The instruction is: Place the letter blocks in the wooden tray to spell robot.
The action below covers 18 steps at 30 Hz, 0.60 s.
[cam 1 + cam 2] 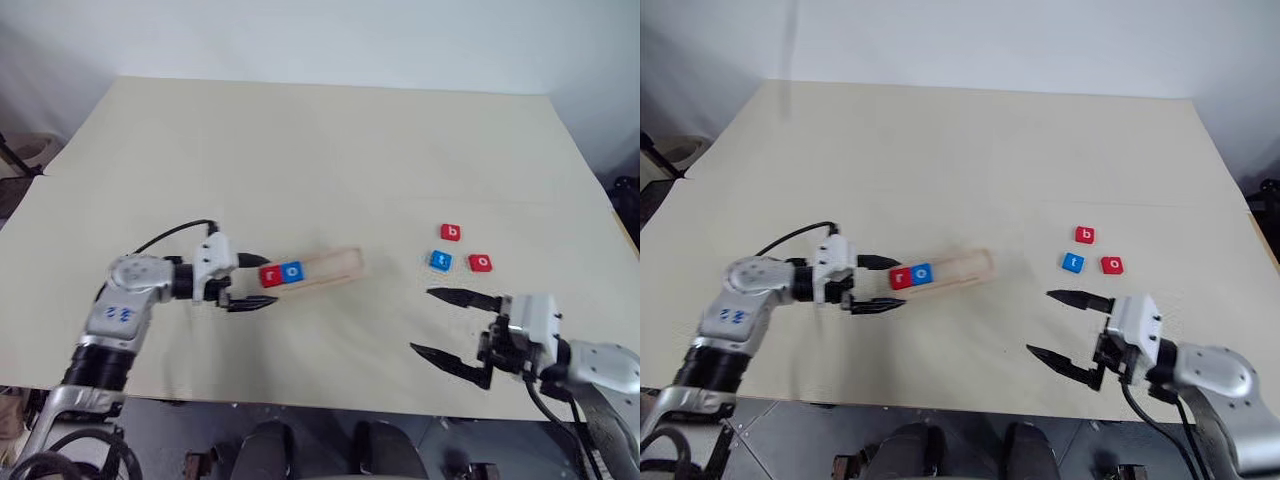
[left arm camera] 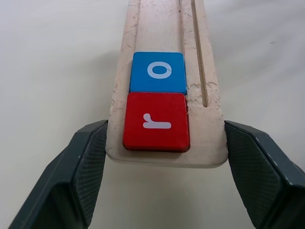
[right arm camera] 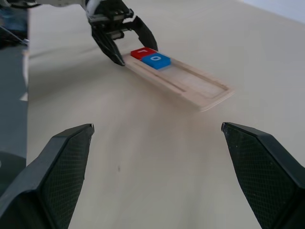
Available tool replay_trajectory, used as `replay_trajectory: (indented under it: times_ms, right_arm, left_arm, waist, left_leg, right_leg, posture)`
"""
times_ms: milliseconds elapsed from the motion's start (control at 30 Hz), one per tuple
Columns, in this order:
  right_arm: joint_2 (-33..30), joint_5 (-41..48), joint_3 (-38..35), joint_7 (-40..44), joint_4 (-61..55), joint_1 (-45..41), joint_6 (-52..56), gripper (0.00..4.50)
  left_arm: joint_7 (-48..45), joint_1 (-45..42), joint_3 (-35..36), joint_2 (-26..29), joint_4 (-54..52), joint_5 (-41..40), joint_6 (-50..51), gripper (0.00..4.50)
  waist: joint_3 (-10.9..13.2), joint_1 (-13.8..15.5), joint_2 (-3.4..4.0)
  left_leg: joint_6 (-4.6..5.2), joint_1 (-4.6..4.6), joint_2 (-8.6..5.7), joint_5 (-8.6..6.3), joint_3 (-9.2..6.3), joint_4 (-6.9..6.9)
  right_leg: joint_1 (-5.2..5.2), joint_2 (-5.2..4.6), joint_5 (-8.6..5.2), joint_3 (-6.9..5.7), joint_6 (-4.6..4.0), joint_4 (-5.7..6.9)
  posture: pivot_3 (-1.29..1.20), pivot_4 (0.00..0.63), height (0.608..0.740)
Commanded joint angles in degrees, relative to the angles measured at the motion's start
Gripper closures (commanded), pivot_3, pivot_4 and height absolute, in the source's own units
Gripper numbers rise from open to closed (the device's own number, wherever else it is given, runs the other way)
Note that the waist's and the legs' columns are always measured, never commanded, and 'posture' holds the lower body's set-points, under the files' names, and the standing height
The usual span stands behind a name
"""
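Two blocks sit in the tray, three lie loose on the table.

We see the left gripper [image 1: 250,282] at the tray's [image 1: 335,265] near end, its fingers [image 2: 83,176] closed on the wood, one pad against each of the tray's edges; the tray is clamped. The red r block [image 2: 156,121] and blue o block [image 2: 158,71] lie side by side in the slot at that end. The tray's long axis runs away from the left gripper toward the loose blocks: red b [image 1: 451,233], blue t [image 1: 440,261], red o [image 1: 480,263]. The right gripper [image 1: 448,325] hangs wide open, empty, near those three and well apart from the tray.
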Motion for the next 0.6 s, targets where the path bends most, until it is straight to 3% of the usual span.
replay_trajectory:
  times_ms: [33, 267, 567, 600]
  right_arm:
    - [-0.05, 0.88, -5.54, -0.42, -4.34, 4.83, -0.92, 0.0]
    - [3.17, 0.42, -10.52, -2.86, -7.6, 13.63, -1.87, 0.0]
    - [4.4, 0.03, -10.12, -4.6, -8.66, 14.9, -2.37, 0.0]
    - [4.41, 0.04, -10.08, -4.66, -8.54, 14.89, -2.4, 0.0]
  left_arm:
    - [-2.76, -2.82, -2.76, -1.42, 3.29, 2.15, -3.46, 1.1]
    - [-2.57, -7.49, -6.78, -6.55, 9.85, 6.46, -6.2, 1.1]
    - [-1.65, -8.9, -7.95, -9.11, 11.65, 8.57, -4.59, 1.1]
    - [-1.05, -8.9, -7.36, -9.22, 11.46, 8.34, -3.79, 0.75]
  waist:
    - [0.0, -0.3, 0.0]
    - [0.0, -0.05, 0.0]
    - [0.0, -0.07, 0.0]
    - [0.0, -0.06, 0.0]
  left_leg:
    - [0.0, 0.02, 0.02, 0.0, 0.01, 0.03]
    - [0.07, 0.01, 0.04, -0.08, -0.03, 0.14]
    - [0.08, 0.02, 0.04, -0.12, -0.06, 0.21]
    - [0.08, 0.02, 0.04, -0.11, -0.06, 0.21]
  right_leg:
    - [0.01, 0.03, 0.0, 0.01, 0.0, 0.0]
    - [0.06, 0.06, 0.01, 0.05, 0.02, -0.02]
    - [0.08, 0.06, 0.01, 0.06, 0.03, -0.01]
    - [0.09, 0.06, 0.01, 0.06, 0.03, -0.01]
  posture:
    - [0.0, 0.15, 0.74]
    - [0.0, 0.15, 0.74]
    - [0.0, 0.15, 0.74]
    - [0.0, 0.15, 0.74]
